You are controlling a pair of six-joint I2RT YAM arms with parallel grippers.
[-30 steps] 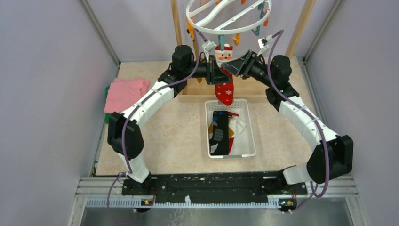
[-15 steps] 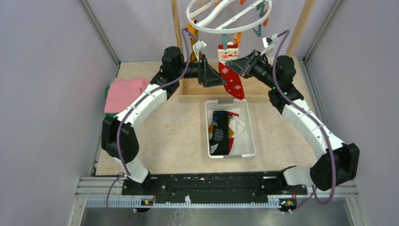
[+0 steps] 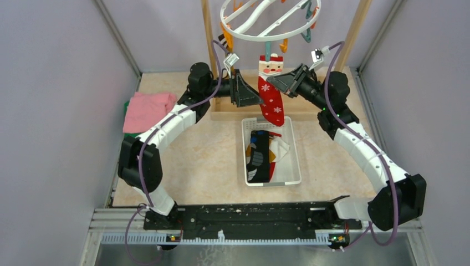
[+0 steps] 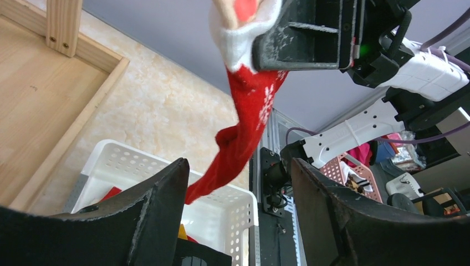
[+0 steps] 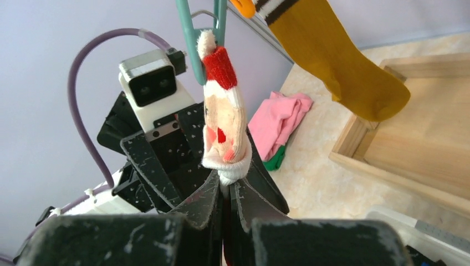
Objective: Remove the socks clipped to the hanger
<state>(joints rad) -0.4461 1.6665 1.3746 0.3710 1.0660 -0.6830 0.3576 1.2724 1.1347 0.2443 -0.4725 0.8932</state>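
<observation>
The left gripper (image 4: 238,169) is spread wide, and the red Santa sock (image 3: 272,97) hangs just beyond its fingertips, framed by the gap and untouched. A teal clip (image 5: 194,39) on the hanger (image 3: 260,39) holds the sock's top. The right gripper (image 5: 227,191) is pinched tight on the sock just under its white trim.

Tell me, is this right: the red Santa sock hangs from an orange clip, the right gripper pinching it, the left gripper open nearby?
Not quite. The right wrist view shows the clip is teal, not orange. The rest holds: the red Santa sock hangs from it, the right gripper pinching it, the left gripper open nearby.
</observation>
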